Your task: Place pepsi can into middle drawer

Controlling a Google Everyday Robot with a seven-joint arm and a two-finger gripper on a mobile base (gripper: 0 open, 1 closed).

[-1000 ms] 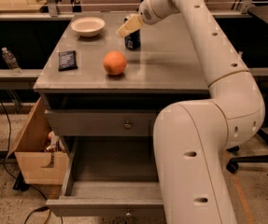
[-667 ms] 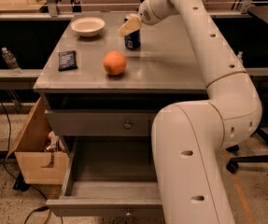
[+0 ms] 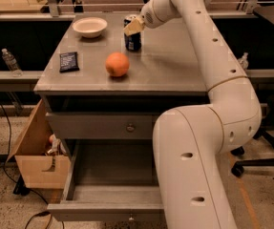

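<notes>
The pepsi can, dark blue, stands upright on the grey table top, towards the back middle. My gripper is right at the can's top, reaching in from the right and covering part of its rim. The middle drawer is pulled out wide open below the table front, with its tray floor bare and its small knob at the bottom edge. My large white arm hides the drawer's right part.
An orange sits in front of the can. A dark packet and a white bowl lie to the left. A closed drawer front is above the open one. A cardboard box stands at the left.
</notes>
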